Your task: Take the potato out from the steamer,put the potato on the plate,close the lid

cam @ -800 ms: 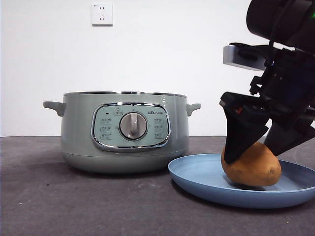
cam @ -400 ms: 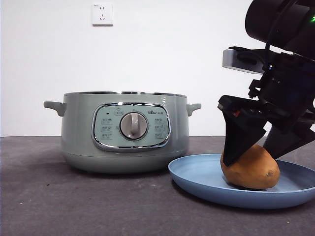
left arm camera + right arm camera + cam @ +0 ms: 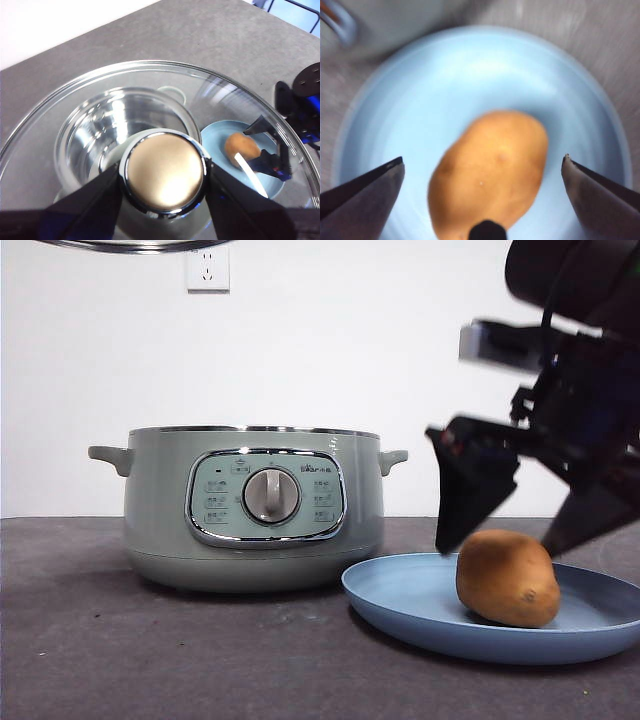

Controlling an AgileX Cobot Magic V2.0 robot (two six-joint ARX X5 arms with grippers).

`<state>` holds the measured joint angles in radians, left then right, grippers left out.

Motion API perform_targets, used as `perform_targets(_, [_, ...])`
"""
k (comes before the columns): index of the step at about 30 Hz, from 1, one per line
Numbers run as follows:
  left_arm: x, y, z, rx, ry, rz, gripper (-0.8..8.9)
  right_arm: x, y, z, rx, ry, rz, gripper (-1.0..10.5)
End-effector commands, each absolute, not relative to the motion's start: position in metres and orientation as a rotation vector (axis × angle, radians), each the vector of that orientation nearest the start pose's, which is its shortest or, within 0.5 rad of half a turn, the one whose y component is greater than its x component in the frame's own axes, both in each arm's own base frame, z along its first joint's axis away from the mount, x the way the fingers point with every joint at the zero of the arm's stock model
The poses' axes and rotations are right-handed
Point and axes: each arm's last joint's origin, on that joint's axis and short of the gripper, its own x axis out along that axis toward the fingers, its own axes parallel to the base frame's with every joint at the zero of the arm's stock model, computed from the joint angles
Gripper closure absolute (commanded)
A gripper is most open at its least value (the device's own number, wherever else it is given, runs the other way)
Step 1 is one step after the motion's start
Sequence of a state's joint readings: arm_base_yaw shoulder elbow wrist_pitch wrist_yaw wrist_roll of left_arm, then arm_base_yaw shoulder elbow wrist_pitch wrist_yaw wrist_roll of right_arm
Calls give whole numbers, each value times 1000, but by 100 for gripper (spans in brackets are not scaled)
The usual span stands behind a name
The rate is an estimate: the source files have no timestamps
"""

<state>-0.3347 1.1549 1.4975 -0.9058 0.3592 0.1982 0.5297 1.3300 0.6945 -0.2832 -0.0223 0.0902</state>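
So the potato [image 3: 507,578] lies on the light-blue plate [image 3: 400,600], beside the steamer [image 3: 250,508] on the desk, and nothing grips it. My right tool [image 3: 520,515] hangs just above it with its jaws spread wide, one to each side and clear of the skin; the right wrist view shows the same, though it is blurred, so I cannot say how high above the potato the tips stand. By my reckoning the first two steps are finished: potato out of the pot, potato on the plate.

What remains is the lid [image 3: 235,100]. My left tool [image 3: 162,172] has its jaws pinching the round knob [image 3: 164,171], and it holds the glass dome in the air over the open steamer; through the glass I see the bare metal bowl below. In the front view only the chrome rim of the lid shows at the top edge, well above the pot. I judge the last job is to lower it squarely onto the steamer's rim and let go.
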Motion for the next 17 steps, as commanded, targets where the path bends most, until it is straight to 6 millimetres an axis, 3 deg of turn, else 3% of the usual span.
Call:
perform_targets(1, [202,-87,436,197,441,-769,822,213,125,207,-117,842,471,402])
perform_targets(7, [238,-108,417,236,459,-800,822,197,116,254,-47,697,466,404])
perform_targets(17, [294,-131,376,249,519,-807,822,148,85,334,15,445,451,406])
